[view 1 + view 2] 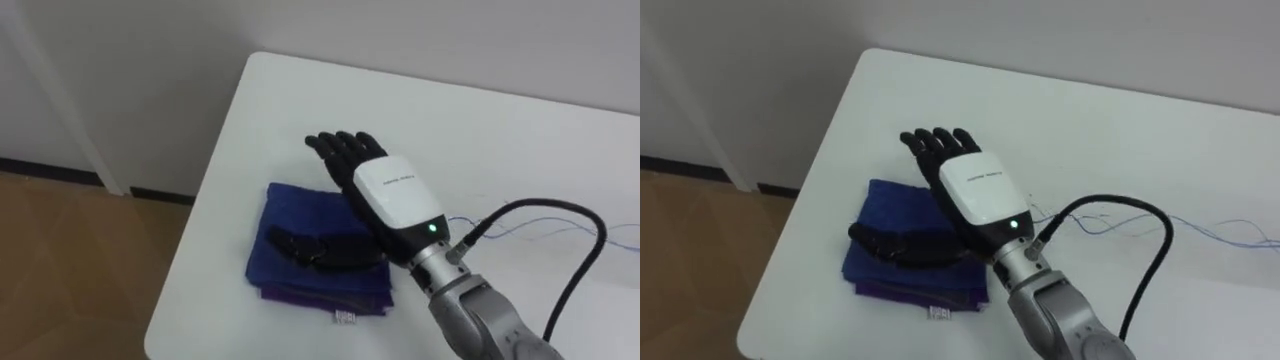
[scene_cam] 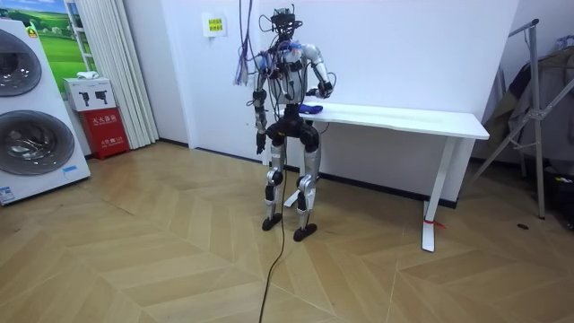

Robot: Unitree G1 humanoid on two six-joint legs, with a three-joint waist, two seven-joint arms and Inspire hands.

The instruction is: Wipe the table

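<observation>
At table corner, cloth beneath right robot hand

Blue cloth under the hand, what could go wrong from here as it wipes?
1. The blue cloth lies close to the left edge of the table; a stroke that way could push it off.
2. The right hand hovers over it with straight fingers, not gripping, and reaches past its far edge, so it may slide over the cloth, or the folded layers may bunch.

Cloth dark blue — table plain white.
</observation>
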